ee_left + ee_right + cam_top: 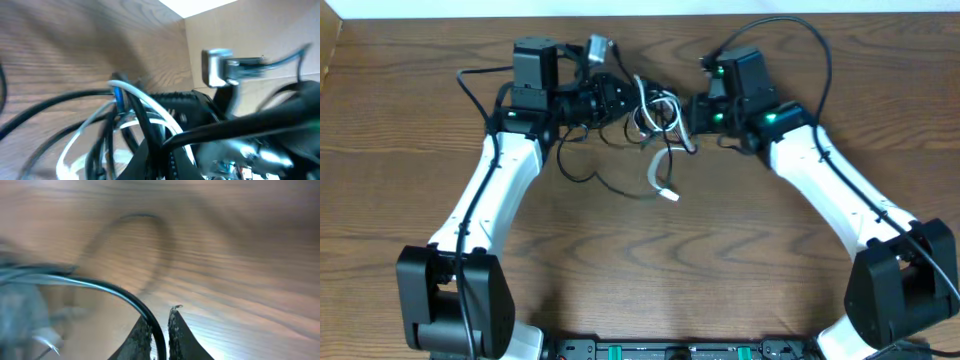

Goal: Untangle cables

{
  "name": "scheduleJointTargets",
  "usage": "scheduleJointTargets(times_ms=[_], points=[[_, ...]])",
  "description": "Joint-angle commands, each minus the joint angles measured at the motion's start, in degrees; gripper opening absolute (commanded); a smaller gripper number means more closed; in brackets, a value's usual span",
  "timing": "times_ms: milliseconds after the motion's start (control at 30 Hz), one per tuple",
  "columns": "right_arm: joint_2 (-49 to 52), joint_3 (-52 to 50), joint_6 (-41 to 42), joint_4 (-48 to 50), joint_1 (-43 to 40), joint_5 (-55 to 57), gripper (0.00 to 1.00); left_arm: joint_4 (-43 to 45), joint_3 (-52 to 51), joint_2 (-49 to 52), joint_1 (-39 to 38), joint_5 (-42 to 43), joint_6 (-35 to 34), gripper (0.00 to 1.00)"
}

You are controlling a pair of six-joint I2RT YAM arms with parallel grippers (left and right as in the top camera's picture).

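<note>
Black fingers of the right gripper (160,316) stand almost together, pinching the black cable (112,289), which runs up between them and arcs off left above the wooden table (225,255). The left gripper (620,100) is closed tight on the far side of the knot; its blurred wrist view does not show what it nips. Between the two grippers the black cable and white cable (658,165) sit looped together. The white tail trails toward the robot's base, and a silver camera (599,45) shows beside the left wrist.
</note>
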Motion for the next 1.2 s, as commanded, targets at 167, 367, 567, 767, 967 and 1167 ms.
scheduleJointTargets(times_ms=[167,367,567,767,967,1167], points=[[1.6,-0.8,-0.2,-7.3,-6.3,22.8,0.01,0.6,0.6,-1.9,7.1,3.2,1.4,0.07],[1.9,-0.9,-1.6,-9.6,-7.7,26.2,0.01,0.8,0.6,-2.0,9.7,3.7,1.4,0.07],[1.9,-0.9,-10.7,-8.7,-9.4,12.7,0.01,1.1,0.6,-1.9,11.6,1.9,2.5,0.07],[1.9,-0.9,-18.9,-4.1,-8.6,-10.4,0.01,-3.5,0.5,-1.8,6.9,-1.4,9.2,0.07],[1.9,-0.9,-15.3,-1.2,-9.9,-16.9,0.01,-5.9,0.2,-1.0,-2.6,-2.9,17.3,0.31],[1.9,-0.9,-15.0,-1.0,-10.1,-17.7,0.01,-5.6,0.1,2.5,-7.9,-7.4,16.9,0.45]])
